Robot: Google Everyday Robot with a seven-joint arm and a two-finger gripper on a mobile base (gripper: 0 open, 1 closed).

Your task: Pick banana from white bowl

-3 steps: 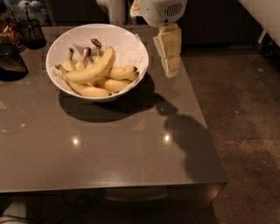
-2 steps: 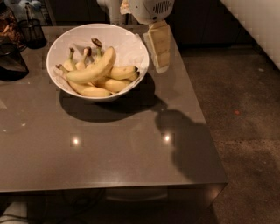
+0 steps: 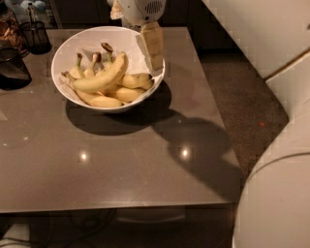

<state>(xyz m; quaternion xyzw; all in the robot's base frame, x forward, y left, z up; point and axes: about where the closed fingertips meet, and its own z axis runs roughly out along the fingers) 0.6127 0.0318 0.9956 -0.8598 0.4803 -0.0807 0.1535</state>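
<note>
One camera looks steeply down across the tabletop (image 3: pixel 121 164) from its near edge, fairly close; the fingers (image 3: pixel 152 46) hang at top centre, with the white bowl (image 3: pixel 72 46) beneath and left of them.

The claw (image 3: pixel 154 55) hangs over the far side of a glossy grey table (image 3: pixel 121 164). Well to its left stands a dark wire-mesh cup (image 3: pixel 35 35). Smaller bananas (image 3: pixel 104 101) lie just left of it, lower down. To its right is speckled brown floor (image 3: pixel 232 97).

The white arm (image 3: pixel 140 9) comes in from the right side, and its gripper (image 3: pixel 154 65) hangs pointing down, leaning slightly.
</note>
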